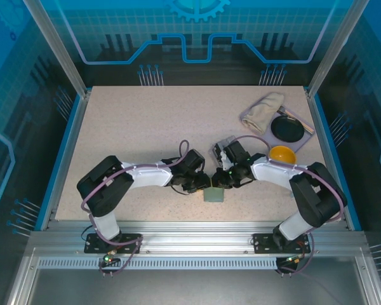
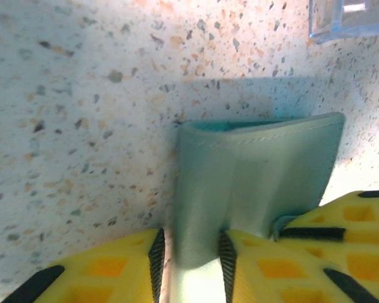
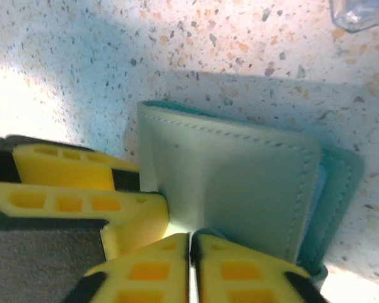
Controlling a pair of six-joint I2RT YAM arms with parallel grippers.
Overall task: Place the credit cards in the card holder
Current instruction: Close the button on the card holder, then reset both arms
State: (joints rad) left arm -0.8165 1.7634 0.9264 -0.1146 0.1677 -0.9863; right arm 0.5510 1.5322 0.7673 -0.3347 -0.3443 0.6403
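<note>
Both arms at card holder [image 1: 213, 194], near-centre of table [image 1: 146, 127].
It lies straight ahead of left gripper [image 2: 191, 255], fingers apart; right gripper [image 3: 190, 252] opposite, fingers nearly together, grip unclear.

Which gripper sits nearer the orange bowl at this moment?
Right. The right gripper sits left of the orange bowl and a little nearer the robot. The left gripper lies farther left, on the far side of the card holder.
</note>
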